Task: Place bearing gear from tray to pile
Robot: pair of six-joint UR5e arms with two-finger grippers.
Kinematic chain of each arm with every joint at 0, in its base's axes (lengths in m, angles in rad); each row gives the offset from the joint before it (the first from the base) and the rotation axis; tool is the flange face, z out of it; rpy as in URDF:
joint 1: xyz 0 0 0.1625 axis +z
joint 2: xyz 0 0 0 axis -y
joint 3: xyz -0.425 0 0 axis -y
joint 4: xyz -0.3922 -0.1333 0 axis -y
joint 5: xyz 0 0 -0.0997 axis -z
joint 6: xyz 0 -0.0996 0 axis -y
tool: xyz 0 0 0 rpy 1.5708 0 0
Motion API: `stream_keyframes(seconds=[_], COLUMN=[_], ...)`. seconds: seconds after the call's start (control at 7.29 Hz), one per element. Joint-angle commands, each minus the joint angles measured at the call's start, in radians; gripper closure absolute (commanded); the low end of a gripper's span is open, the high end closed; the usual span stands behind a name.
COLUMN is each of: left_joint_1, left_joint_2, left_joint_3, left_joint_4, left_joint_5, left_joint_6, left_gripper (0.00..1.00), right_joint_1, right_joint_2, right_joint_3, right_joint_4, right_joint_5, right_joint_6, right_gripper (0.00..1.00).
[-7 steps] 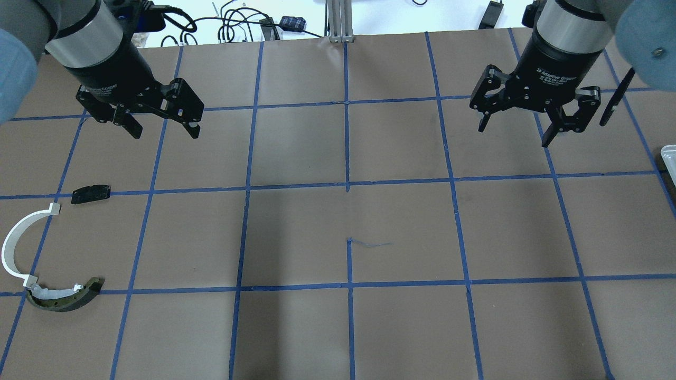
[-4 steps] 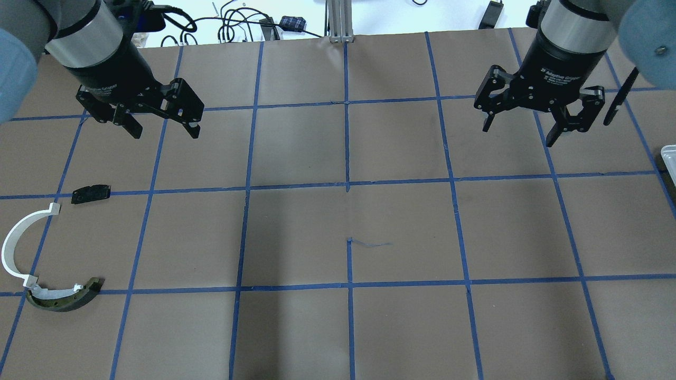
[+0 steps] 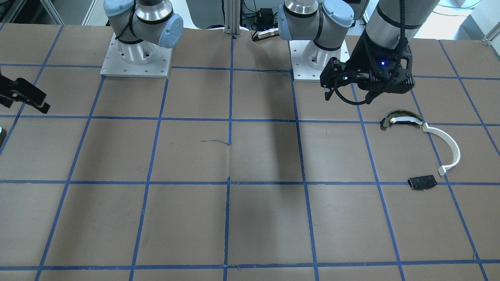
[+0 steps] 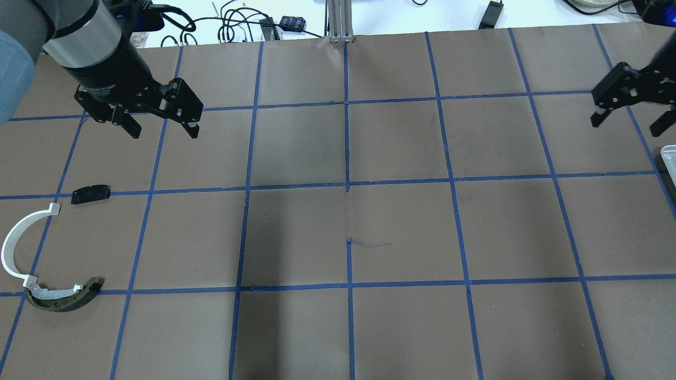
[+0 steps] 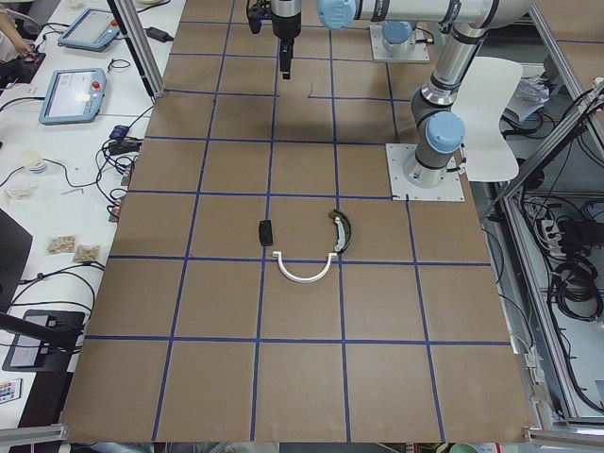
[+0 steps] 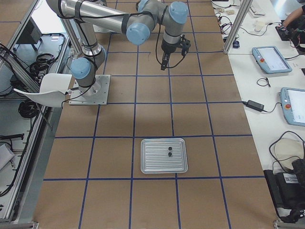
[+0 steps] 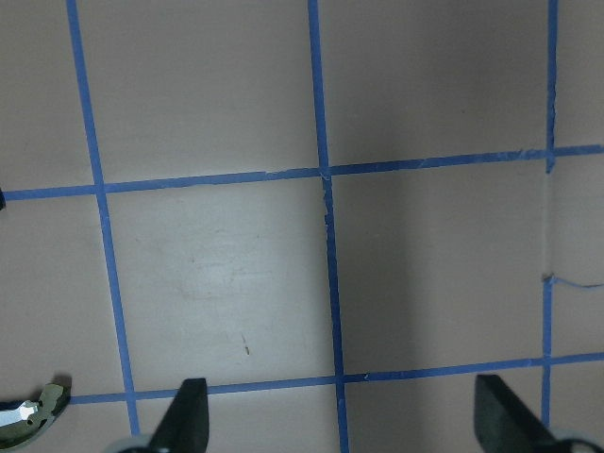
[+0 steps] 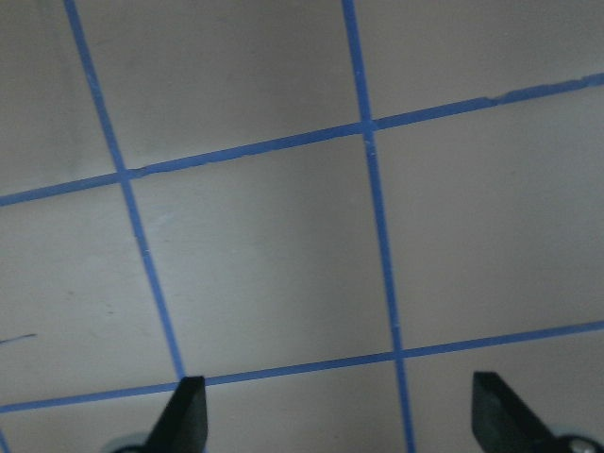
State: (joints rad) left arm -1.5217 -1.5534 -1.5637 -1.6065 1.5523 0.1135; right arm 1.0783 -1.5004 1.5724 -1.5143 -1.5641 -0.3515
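The pile lies at the table's left: a white curved arc (image 4: 13, 248), a dark curved piece with pale trim (image 4: 63, 298) and a small black plate (image 4: 91, 193). My left gripper (image 4: 163, 132) is open and empty, hanging high, beyond the pile and to its right. Its wrist view (image 7: 344, 425) shows bare paper and the dark piece's tip (image 7: 28, 425). My right gripper (image 4: 626, 126) is open and empty at the right edge, over bare paper (image 8: 340, 415). The metal tray (image 6: 152, 164) holds two small dark parts (image 6: 161, 149) (image 6: 169, 153), too small to tell which is the bearing gear.
The table is brown paper with a blue tape grid (image 4: 347, 184). Only the tray's corner (image 4: 668, 158) shows in the overhead view, just nearer than my right gripper. Cables and a post (image 4: 338, 21) lie past the far edge.
My right gripper has moved right, toward the table's right edge and the tray, staying open. The left arm and the pile have not moved.
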Motion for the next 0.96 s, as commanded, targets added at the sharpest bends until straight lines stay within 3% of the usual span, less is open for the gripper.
stream_keyframes(seconds=[0.0,0.27,0.82], left_joint_1=[0.0,0.002,0.002], left_joint_2=[0.001,0.0,-0.001], left_joint_3=[0.001,-0.001,-0.001], left_joint_4=[0.0,0.002,0.002], left_joint_5=[0.0,-0.001,-0.001], left_joint_6=[0.0,0.0,0.0], left_gripper=[0.0,0.0,0.0], right_joint_1=[-0.163,-0.277,-0.337], right_joint_2=[0.108,0.224,0.434], right_joint_3=[0.0,-0.003,-0.002], right_joint_4=[-0.209,-0.355,-0.568], right_joint_5=[-0.127,-0.117,-0.11], right_joint_6=[-0.33,-0.606,-1.009], right_gripper=[0.0,0.0,0.0])
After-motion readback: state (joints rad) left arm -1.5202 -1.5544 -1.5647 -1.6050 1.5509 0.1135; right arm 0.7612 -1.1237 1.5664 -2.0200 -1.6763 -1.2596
